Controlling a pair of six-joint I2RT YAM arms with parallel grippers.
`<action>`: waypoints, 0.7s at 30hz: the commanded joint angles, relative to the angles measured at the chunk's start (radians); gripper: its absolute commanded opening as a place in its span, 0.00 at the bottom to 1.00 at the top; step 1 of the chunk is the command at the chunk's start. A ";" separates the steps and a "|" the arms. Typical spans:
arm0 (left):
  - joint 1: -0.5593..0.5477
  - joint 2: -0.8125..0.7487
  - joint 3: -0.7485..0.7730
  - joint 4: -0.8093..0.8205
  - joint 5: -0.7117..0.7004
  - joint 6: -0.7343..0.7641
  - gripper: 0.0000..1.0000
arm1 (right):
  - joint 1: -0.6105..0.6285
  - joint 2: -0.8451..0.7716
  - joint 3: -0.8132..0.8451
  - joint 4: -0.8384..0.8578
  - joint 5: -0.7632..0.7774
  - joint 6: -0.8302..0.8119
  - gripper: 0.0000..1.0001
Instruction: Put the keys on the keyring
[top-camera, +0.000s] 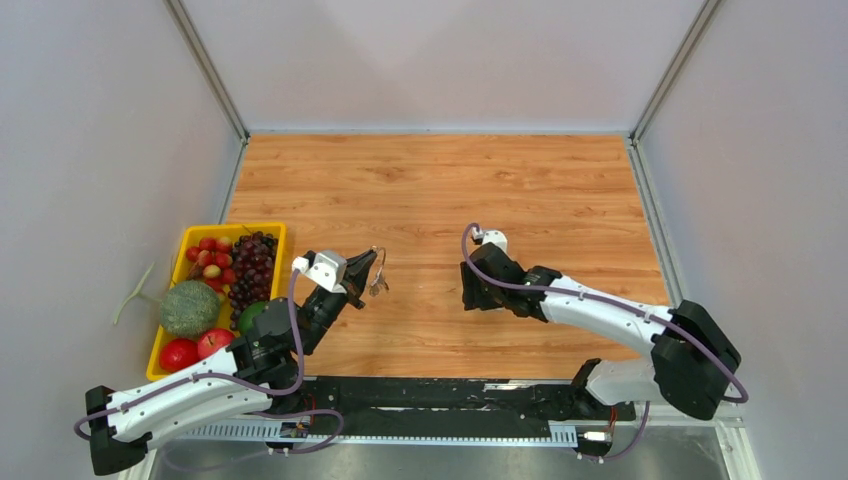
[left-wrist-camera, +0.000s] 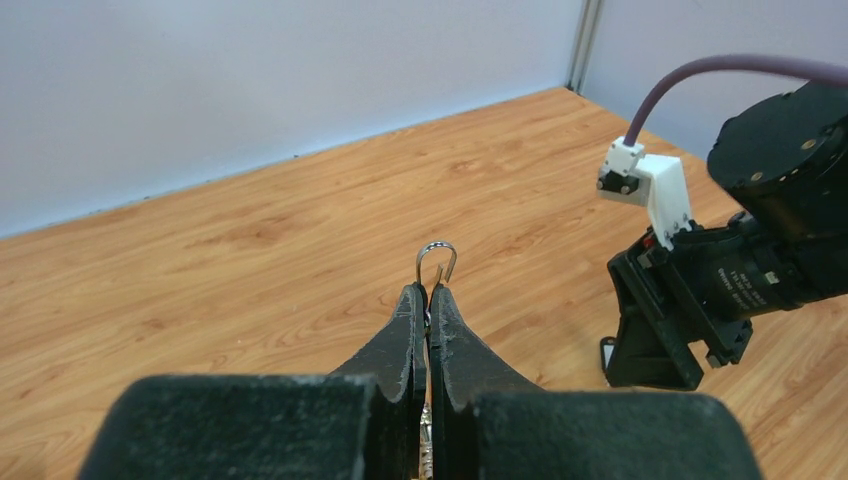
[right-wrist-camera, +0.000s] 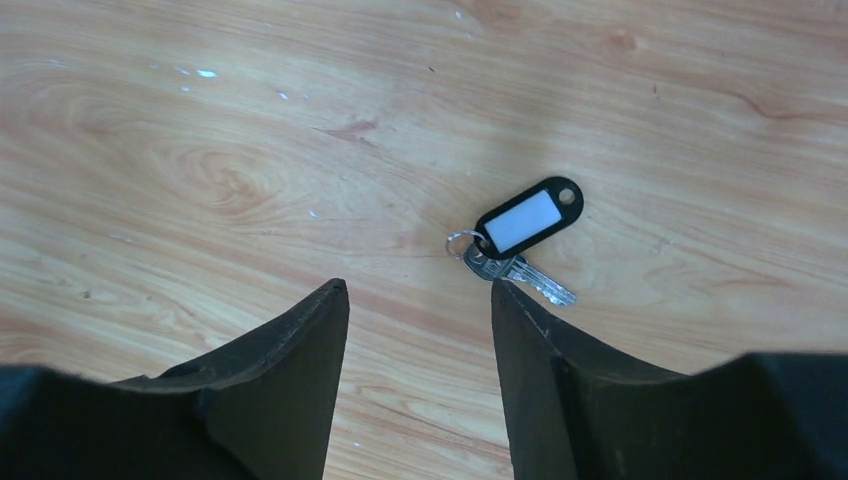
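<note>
Looking down from above, the left gripper (top-camera: 371, 264) hangs over the left part of the wooden table (top-camera: 520, 190), pinched tight on the keyring (top-camera: 379, 283), whose small silver keys dangle just beside its tips. A yellow basket (top-camera: 235, 227) of fruit sits at the left edge, near that arm. The right gripper (top-camera: 470, 296) points down right of centre, well apart from the left one; whatever lies under it is hidden in this view.

From the left wrist, the two fingers (left-wrist-camera: 405, 330) press together on the keyring (left-wrist-camera: 437, 258), a short loop of wire poking out past their tips. The right arm (left-wrist-camera: 700, 290) is at the right.

From the right wrist, the right gripper (right-wrist-camera: 420, 292) stands wide with nothing between its tips. The key (right-wrist-camera: 530, 282), silver, on a small ring with a black tag (right-wrist-camera: 527, 219) bearing a white label, lies flat on the wood just beyond the right-hand tip.
</note>
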 joint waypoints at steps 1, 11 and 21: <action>0.002 -0.008 0.001 0.034 0.012 -0.007 0.00 | -0.002 0.064 0.030 -0.033 0.043 0.044 0.58; 0.002 -0.011 -0.001 0.032 0.015 -0.031 0.00 | -0.002 0.203 0.092 -0.032 0.064 0.066 0.62; 0.003 -0.010 -0.001 0.032 0.016 -0.033 0.00 | -0.003 0.262 0.104 -0.032 0.082 0.084 0.63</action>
